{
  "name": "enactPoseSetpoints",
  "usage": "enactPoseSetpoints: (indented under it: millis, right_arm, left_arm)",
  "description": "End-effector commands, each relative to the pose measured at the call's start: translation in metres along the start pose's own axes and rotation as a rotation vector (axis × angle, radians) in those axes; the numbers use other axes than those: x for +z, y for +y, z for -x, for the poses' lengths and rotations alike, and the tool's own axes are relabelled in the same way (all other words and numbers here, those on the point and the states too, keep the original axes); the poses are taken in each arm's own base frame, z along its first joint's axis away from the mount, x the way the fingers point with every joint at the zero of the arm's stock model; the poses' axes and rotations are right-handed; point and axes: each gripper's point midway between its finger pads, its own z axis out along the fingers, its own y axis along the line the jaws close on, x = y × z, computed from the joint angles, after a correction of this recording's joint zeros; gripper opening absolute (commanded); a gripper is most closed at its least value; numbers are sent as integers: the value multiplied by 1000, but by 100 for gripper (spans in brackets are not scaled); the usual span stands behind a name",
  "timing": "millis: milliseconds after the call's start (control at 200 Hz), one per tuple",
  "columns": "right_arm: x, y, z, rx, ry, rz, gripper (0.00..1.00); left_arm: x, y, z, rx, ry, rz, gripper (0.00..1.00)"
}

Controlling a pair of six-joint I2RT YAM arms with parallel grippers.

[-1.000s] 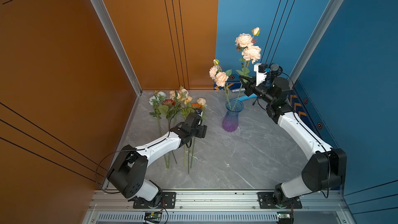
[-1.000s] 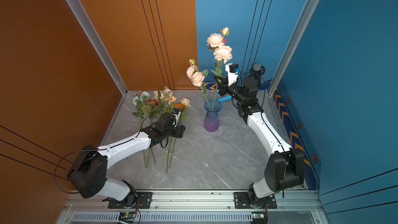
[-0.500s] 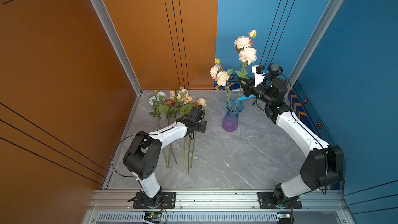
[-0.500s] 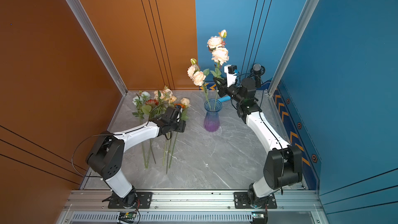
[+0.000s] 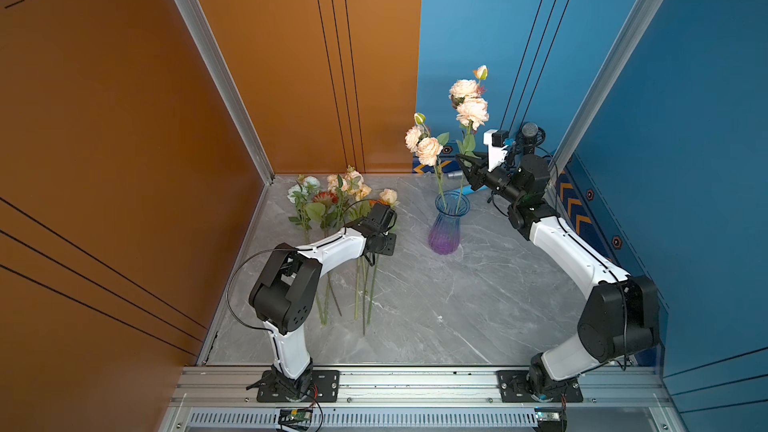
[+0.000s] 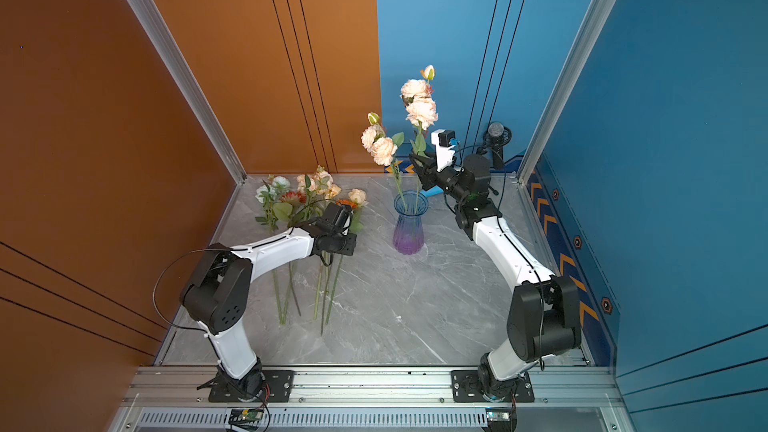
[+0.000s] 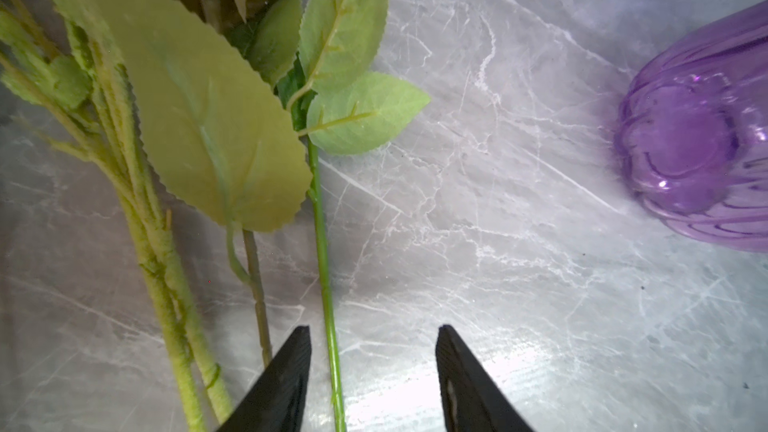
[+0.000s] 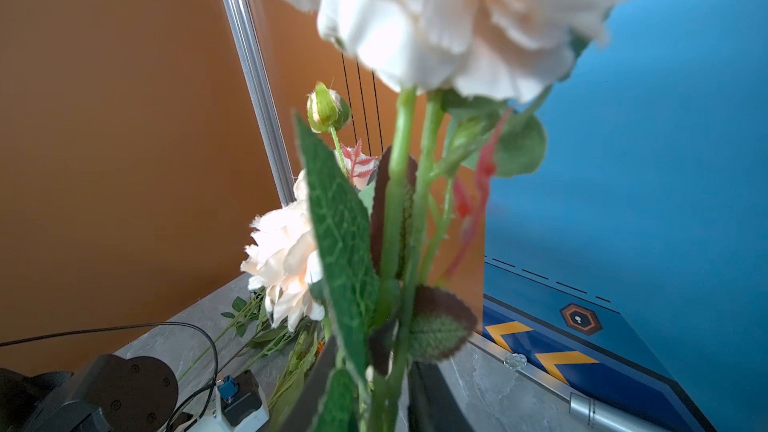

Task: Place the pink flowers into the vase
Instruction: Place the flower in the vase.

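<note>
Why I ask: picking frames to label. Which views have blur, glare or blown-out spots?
Right wrist view: the nearest bloom is blown out to white and soft. Left wrist view: the big leaf close to the lens is out of focus, and a bright glare patch sits on the table. Both top views: sharp and evenly lit, with the vase clear.

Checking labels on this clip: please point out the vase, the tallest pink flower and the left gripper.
vase (image 5: 444,232), in a top view, on its purple bulbous base.
tallest pink flower (image 5: 471,112), in a top view, on its lower open bloom.
left gripper (image 7: 374,328), left wrist view, midway between its fingertips.
</note>
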Motion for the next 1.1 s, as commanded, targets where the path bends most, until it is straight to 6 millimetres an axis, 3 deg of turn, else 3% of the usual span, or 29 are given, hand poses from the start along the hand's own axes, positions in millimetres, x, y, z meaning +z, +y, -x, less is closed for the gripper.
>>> enactPoseSetpoints:
  millis: [0,791,1096]
  right_arm:
    - [-5,4,9,-19,-47,-1,27]
    - [-16,9,-4,-33,-64,1,32]
    - [-20,6,-6,-50,-46,-27,58]
  left_arm:
    - [4,0,-5,2,38,-5,51]
    - [22,5,-15,3,103,31,40]
    - [29,7,-16,1,118,50,37]
